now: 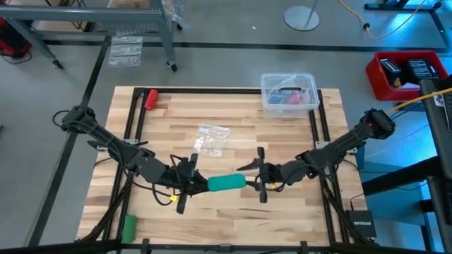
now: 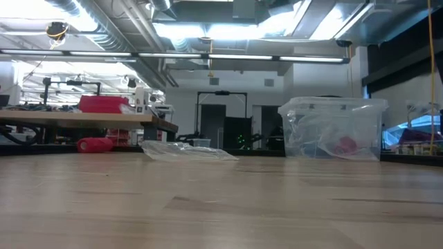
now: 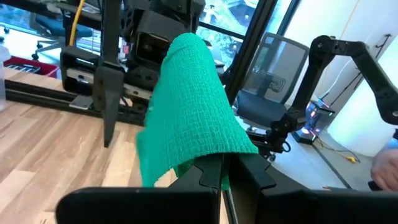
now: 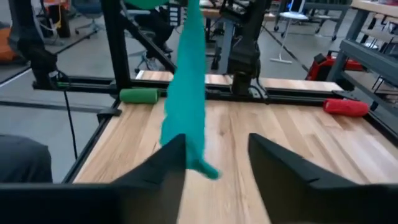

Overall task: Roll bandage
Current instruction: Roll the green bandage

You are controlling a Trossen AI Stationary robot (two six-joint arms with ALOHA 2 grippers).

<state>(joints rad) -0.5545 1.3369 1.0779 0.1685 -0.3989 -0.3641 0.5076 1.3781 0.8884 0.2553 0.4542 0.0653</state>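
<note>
I've got the bandage [image 1: 226, 183] up off the table [image 1: 233, 219], strung between both arms just toward six o'clock from the table's centre. My left gripper [image 1: 185, 185] sits at its nine o'clock end, jaws clamped together on the teal cloth; in the left wrist view the bandage [image 3: 193, 118] drapes right over those fingers [image 3: 205, 177]. My right gripper [image 1: 260, 178] is at the three o'clock end, jaws apart, and through its wrist camera the strip [image 4: 186, 93] hangs down between the two fingers [image 4: 165, 158], brushing one. Toward twelve o'clock lies a crinkled clear plastic bag [image 1: 211, 139]. A clear plastic bin [image 1: 288, 93] sits at one o'clock, a red roll [image 1: 150, 98] at eleven, a green roll [image 1: 128, 226] at seven.
</note>
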